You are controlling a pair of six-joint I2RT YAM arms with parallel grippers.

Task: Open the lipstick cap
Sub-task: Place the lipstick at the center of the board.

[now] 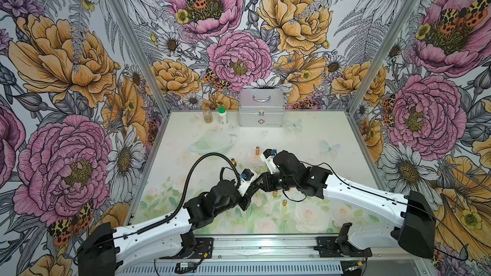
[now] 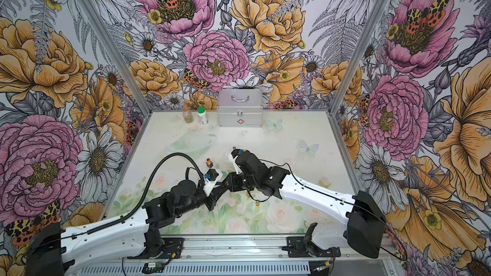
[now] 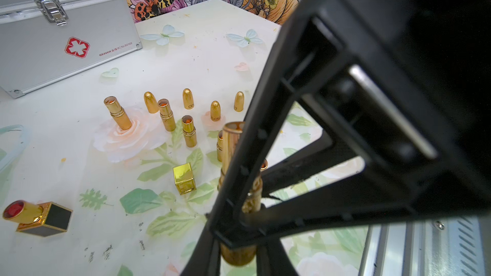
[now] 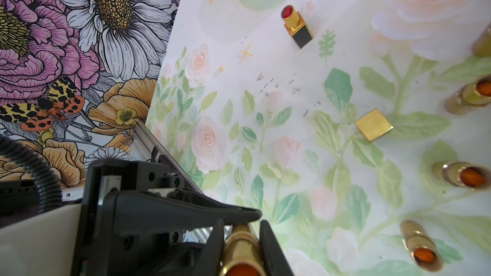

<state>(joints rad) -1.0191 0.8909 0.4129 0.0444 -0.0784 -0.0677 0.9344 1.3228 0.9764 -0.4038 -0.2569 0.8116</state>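
A gold lipstick hangs above the middle of the table, gripped by both arms. My left gripper is shut on its rounded gold end. My right gripper is shut on the tube further along, and the end facing that wrist camera shows orange. In the left wrist view the right gripper's fingers cross over the tube. In the right wrist view a left finger lies across the far end. In both top views the left gripper and the right gripper meet tip to tip and hide the lipstick.
Several open gold lipsticks and bullet-shaped gold caps stand beyond the grippers. A black-and-gold square lipstick stands uncapped, with its square gold cap nearby. At the back stand a silver first-aid case and two bottles.
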